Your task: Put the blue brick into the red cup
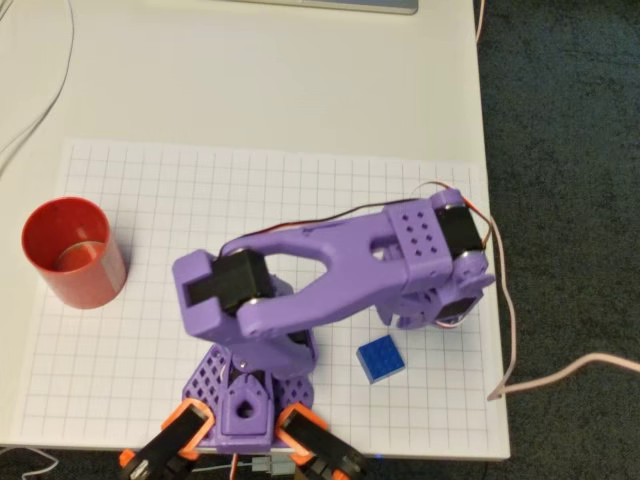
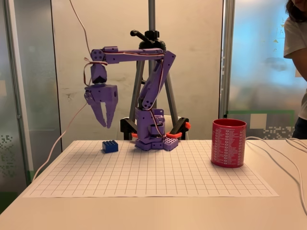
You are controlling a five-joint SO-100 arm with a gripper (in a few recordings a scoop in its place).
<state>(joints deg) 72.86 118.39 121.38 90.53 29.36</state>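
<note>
Above blue brick (image 2: 110, 146), fingers (image 2: 105, 115) hang downward.

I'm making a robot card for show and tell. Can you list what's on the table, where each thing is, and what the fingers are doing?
brick: blue, flat on the grid mat, left of the arm's base in the fixed view
cup: red, upright on the mat's right side, nothing visible inside from overhead
gripper: hangs in the air above the brick, pointing down
fingers: slightly apart, holding nothing
brick in cup: not yet
</note>
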